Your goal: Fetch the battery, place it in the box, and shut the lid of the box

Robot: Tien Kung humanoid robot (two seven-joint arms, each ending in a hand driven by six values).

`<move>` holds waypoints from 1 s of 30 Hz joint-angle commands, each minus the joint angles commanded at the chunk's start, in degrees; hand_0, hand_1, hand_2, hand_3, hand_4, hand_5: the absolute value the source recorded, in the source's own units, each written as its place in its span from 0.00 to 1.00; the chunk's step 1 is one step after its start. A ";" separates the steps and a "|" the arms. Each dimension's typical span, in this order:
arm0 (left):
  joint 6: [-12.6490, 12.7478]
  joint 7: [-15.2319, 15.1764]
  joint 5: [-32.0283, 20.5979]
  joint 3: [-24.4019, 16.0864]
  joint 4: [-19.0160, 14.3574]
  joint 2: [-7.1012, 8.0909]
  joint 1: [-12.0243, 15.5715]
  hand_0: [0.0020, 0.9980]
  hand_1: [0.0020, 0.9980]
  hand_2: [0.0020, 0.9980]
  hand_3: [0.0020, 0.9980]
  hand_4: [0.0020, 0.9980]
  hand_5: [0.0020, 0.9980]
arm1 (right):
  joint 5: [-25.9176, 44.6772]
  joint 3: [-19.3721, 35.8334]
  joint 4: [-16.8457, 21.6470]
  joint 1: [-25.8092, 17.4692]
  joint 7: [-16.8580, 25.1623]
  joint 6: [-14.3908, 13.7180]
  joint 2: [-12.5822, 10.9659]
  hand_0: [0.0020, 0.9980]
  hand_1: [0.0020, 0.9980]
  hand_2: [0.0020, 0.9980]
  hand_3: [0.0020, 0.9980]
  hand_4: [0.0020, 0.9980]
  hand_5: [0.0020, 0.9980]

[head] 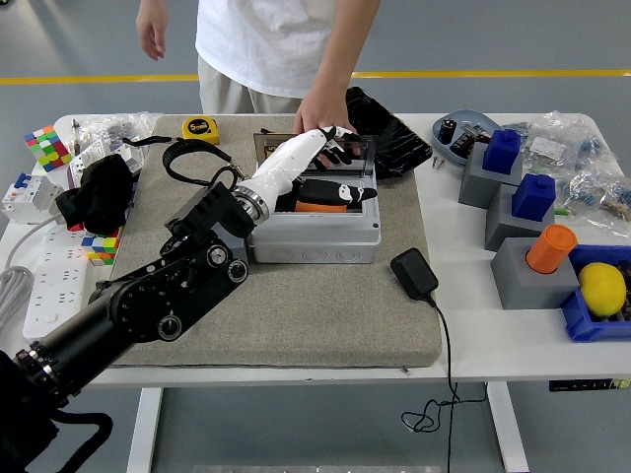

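left hand [314,158] fingers spread over box [315,232] | battery [317,206] half hidden | lid [345,150] unclear

- The robot's left hand [314,163] is white-gloved with black fingertips, on a glossy black arm [148,301].
- The rectangular plastic box [320,222] is light grey, its clear lid [340,153] tinted and see-through.
- An orange cylindrical battery [317,207] shows inside.
- The fabric mat [296,305] is speckled beige-grey on a white table [493,335].
- The person's shirt [266,39] is white.
- The round tape measure [200,127] is yellow.
- The cube puzzle [42,146] is multicoloured.
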 joint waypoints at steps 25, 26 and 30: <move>-2.74 -2.03 8.65 -9.04 2.72 0.00 0.05 0.77 0.80 0.76 0.73 1.00 0.58 | 0.59 -0.17 0.00 0.15 -0.02 0.03 0.11 0.65 0.64 0.67 0.59 1.00 0.54; -2.89 -1.85 8.76 -8.87 3.13 0.00 0.02 0.77 0.80 0.76 0.73 1.00 0.58 | 0.54 -0.15 0.00 0.16 -0.04 0.03 0.09 0.65 0.64 0.67 0.59 1.00 0.54; -3.86 -0.50 9.39 -8.02 4.16 0.00 -0.04 0.77 0.81 0.75 0.73 1.00 0.57 | 0.62 -0.34 0.00 0.18 -0.02 0.06 0.00 0.65 0.65 0.67 0.59 1.00 0.54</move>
